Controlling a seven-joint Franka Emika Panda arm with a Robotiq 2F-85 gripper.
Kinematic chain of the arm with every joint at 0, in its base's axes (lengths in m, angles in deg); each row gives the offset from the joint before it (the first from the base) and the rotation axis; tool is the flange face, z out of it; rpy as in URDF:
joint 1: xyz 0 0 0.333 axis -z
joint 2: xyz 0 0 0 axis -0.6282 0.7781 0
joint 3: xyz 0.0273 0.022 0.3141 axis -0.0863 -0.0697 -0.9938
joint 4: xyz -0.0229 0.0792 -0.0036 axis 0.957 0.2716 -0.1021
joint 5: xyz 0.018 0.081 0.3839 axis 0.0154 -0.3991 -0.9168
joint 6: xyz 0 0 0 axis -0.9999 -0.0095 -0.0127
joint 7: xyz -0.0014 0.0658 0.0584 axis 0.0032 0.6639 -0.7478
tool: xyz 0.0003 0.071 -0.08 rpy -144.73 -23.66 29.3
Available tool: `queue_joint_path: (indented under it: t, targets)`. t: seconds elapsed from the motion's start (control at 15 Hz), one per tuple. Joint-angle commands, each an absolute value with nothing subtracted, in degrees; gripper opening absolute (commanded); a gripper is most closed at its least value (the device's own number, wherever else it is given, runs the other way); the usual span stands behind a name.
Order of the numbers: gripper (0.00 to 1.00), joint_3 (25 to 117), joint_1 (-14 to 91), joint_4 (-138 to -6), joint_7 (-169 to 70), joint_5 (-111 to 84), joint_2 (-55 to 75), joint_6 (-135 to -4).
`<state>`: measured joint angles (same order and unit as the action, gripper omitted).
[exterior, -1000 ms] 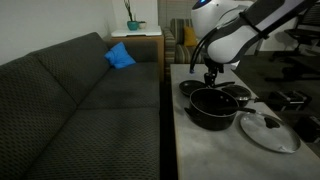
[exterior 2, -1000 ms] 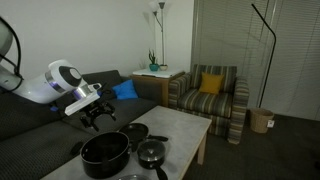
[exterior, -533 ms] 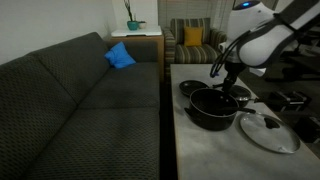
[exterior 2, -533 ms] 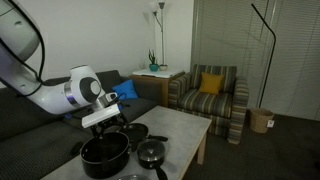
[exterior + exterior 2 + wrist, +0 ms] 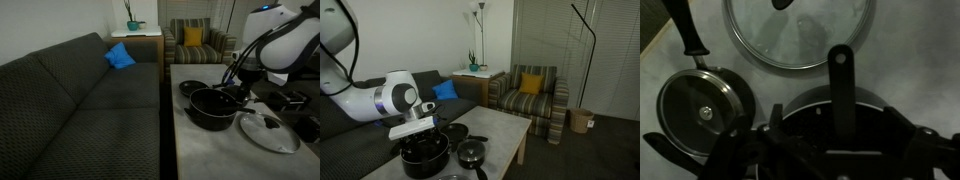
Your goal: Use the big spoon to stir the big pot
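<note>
- Wrist view: the big round black pot fills the lower middle, dark inside. The long black spoon lies across the pot's rim, its thin handle pointing to 12 o'clock. The spoon's bowl is lost in the dark of the pot.
- The gripper hangs right over the pot with its fingers spread wide, one on either side of the spoon handle. I cannot make out that they touch anything.
- At 12 o'clock from the pot a round glass lid with a metal rim lies flat on the pale tabletop, near the handle's tip.
- At 9 o'clock, just beside the pot, stands a smaller black pan under its own knobbed glass lid. Its black handle runs off toward 11 o'clock.
- In an exterior view the white robot arm leans in over the table from 2 o'clock. A second small black pan sits at 10 o'clock of the pot.
- Close to the table are a dark grey sofa with a blue cushion and a striped armchair.
</note>
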<state>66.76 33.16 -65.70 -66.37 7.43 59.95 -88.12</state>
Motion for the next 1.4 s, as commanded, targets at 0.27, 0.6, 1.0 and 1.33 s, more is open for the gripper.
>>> queue_joint_path:
  t: [0.27,0.6,1.0,1.33]
  targets:
    - [1.0,66.82,32.69,-64.81,-67.95,5.31,60.96,-87.79]
    - [1.0,64.98,35.09,-67.68,-71.89,4.29,59.9,-88.11]
    - [1.0,59.81,42.24,-66.36,-88.99,5.55,62.98,-92.05]
    - [1.0,55.3,45.31,-61.35,-99.43,2.63,68.47,-86.71]
